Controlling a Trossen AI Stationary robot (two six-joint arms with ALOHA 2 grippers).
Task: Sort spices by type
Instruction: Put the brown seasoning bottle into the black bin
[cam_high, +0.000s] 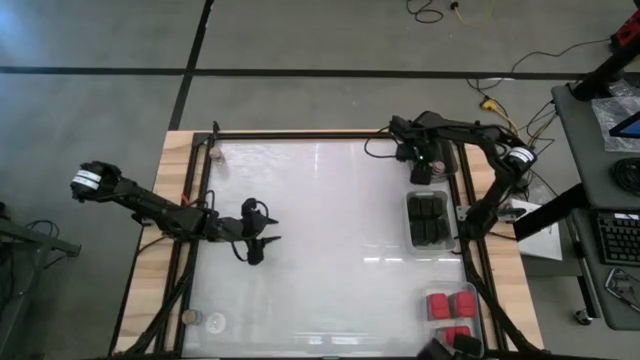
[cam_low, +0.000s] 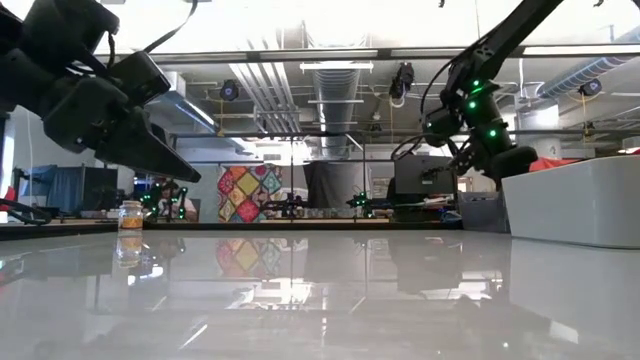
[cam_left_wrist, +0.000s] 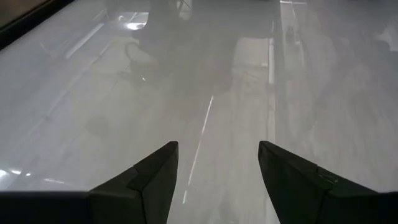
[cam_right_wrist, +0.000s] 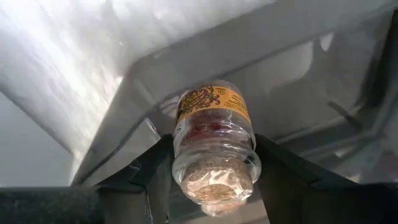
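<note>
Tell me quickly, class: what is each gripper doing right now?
Left gripper: open, empty, over the bare table.
Right gripper: shut on a small corked spice jar, above a clear tray.

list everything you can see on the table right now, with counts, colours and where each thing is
red blocks: at least four, red, in the clear tray at the near right corner
dark blocks: black, count unclear, in the clear tray at mid right
loose jars: two, clear with brownish tops; one at the far left corner, one at the near left corner
held jar: one, clear with cork top and orange label, over a clear tray at the far right
table: one, glossy white top, wood edge
left gripper: open, empty, over the left half of the table
right gripper: shut on the held jar, at the far right
</note>
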